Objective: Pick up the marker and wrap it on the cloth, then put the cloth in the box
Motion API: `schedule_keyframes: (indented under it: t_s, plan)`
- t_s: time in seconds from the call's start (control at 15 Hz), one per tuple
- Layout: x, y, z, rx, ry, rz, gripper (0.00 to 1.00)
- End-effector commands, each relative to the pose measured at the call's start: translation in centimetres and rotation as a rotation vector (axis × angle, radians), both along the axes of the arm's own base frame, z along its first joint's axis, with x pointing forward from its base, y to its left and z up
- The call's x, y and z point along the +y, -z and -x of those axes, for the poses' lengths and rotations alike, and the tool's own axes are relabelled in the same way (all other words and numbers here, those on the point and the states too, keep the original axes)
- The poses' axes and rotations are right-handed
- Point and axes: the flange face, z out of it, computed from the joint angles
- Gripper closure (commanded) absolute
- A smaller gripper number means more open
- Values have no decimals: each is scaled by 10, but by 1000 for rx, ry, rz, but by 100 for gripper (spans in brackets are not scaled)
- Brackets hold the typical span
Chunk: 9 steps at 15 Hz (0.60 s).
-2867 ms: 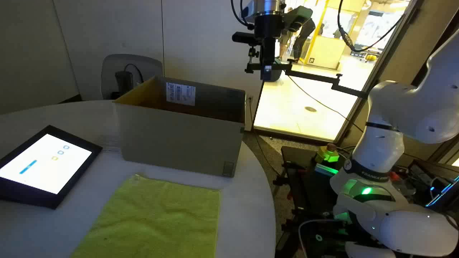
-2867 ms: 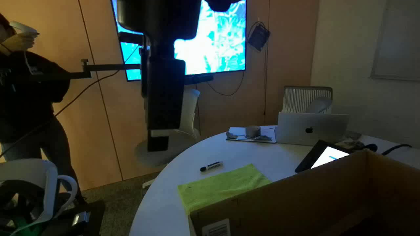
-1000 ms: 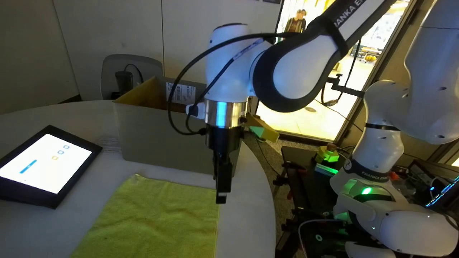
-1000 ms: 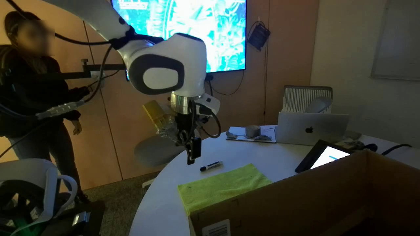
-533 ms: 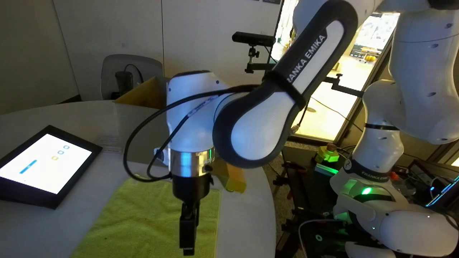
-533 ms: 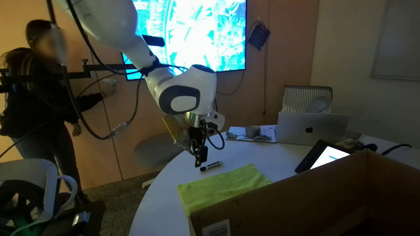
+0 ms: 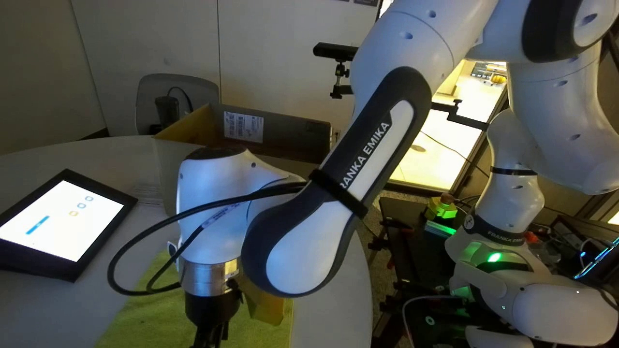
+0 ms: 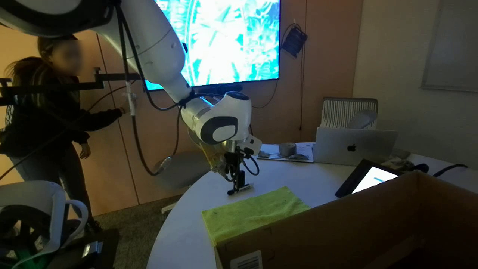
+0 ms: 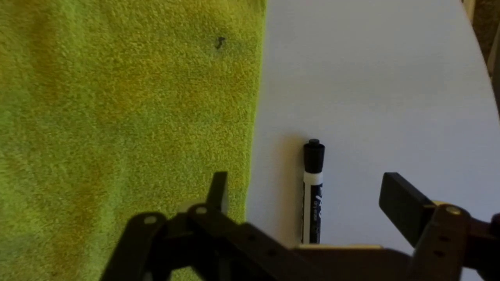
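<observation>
The marker [image 9: 313, 203], white and black with a black cap, lies flat on the table beside the cloth. Spread out almost flat, the yellow-green cloth [image 9: 148, 109] covers the left of the wrist view and shows in an exterior view [image 8: 257, 215]. My gripper [image 9: 304, 191] is open, its fingers standing apart on either side of the marker, which touches neither; the left finger overlaps the cloth's edge in the picture. An exterior view has the gripper [image 8: 238, 188] low at the marker. The cardboard box [image 8: 321, 220] stands open beyond the cloth. The marker's rear end is hidden behind the gripper.
A black-framed tablet [image 7: 63, 222] sits on the table beside the box. Farther along are a laptop [image 8: 354, 147] and a tape roll [image 8: 287, 149] on papers. The round table's edge [image 9: 480, 62] runs near the marker. A person [image 8: 48, 112] stands behind the arm.
The arm has swung in over the table and come down, bringing the gripper from high up to the marker. Marker, cloth and box have stayed in place.
</observation>
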Motion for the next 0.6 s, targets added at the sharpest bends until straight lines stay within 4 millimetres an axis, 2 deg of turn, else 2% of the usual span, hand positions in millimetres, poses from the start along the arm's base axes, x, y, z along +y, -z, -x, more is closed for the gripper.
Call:
schedule_keyframes:
  t_s: [0.0,0.2,0.53]
  plan:
    - [24,14,-17,-33,9,7,0]
    - [44,21,-16,-60,-45,45,0]
    - [86,26,1,-111,-176,120,0]
